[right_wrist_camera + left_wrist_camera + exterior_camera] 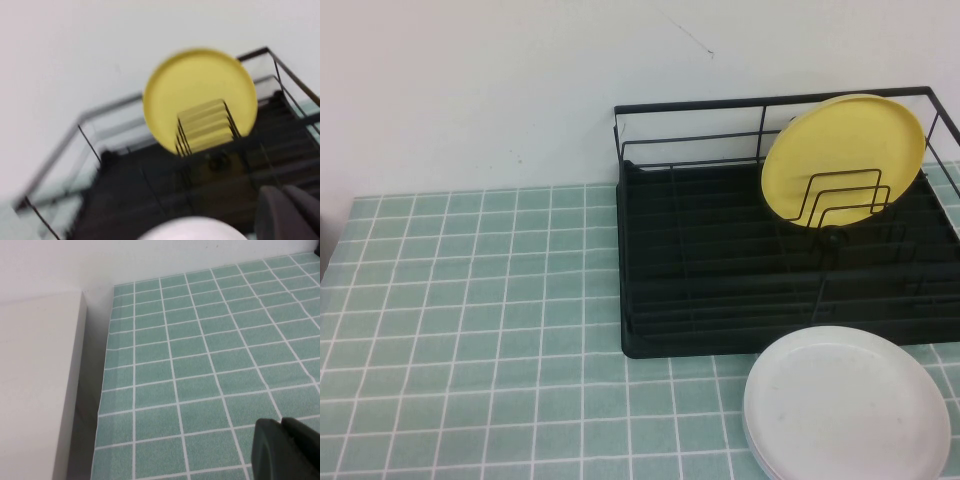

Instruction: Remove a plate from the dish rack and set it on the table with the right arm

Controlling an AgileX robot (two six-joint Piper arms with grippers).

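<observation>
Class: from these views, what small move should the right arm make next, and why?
Probably advance the right gripper toward the yellow plate. That plate stands on edge against the dividers in the dish rack, untouched, and the gripper is short of it. The left gripper hovers over the bare table.
</observation>
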